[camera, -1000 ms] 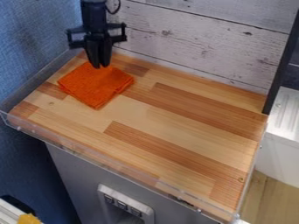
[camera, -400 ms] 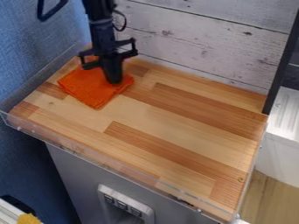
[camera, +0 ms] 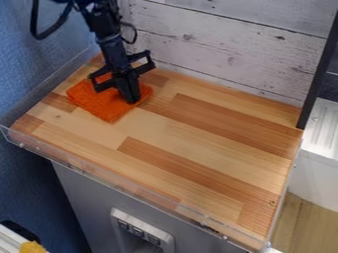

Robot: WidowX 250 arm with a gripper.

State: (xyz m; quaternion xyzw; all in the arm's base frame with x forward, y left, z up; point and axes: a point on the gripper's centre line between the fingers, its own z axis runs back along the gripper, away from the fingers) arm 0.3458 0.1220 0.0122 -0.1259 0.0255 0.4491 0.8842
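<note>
At the upper left, the counter [camera: 198, 143] supported the cloth [camera: 100, 105] from below, and your gripper [camera: 132, 100] slanted so its tip came over the cloth's right part; you couldn't tell if it was spread, pressed together or pinching

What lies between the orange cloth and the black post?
In the camera view, the wooden worktop spans the stretch from the orange cloth to the black post.

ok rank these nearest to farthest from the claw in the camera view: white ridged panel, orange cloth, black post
1. Orange cloth, upper left, at the claw
2. Black post, upper right
3. White ridged panel, far right, beyond the post
</note>
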